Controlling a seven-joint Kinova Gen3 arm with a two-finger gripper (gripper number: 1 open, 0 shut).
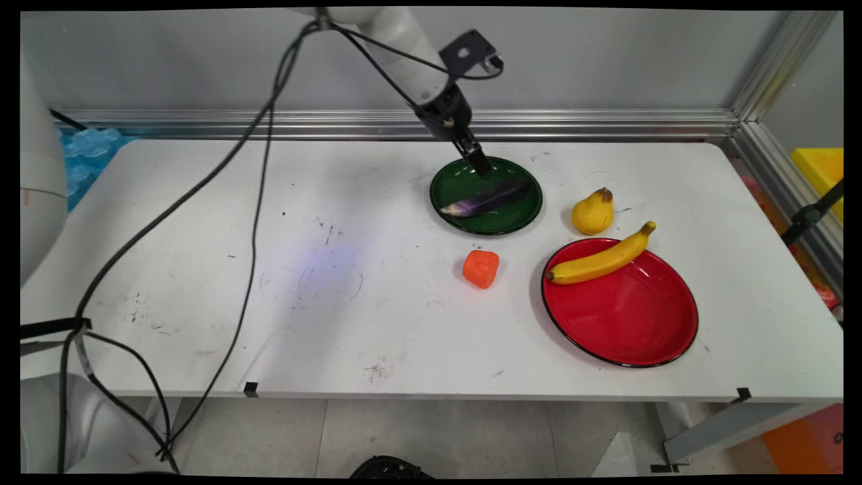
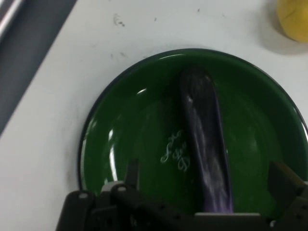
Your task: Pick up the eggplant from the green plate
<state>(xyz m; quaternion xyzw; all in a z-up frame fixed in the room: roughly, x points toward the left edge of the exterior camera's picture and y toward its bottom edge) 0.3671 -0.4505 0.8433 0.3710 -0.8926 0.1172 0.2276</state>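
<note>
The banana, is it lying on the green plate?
No, the banana lies across the rim of the red plate, while the green plate holds a purple eggplant.

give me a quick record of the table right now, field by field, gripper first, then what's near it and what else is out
gripper: open, over the far rim of the green plate, above the eggplant
eggplant: purple, lying across the green plate, not held
pear: yellow, on the table right of the green plate
banana: lying on the red plate's far edge
red plate: near right
orange piece: on the table, between the two plates
</note>
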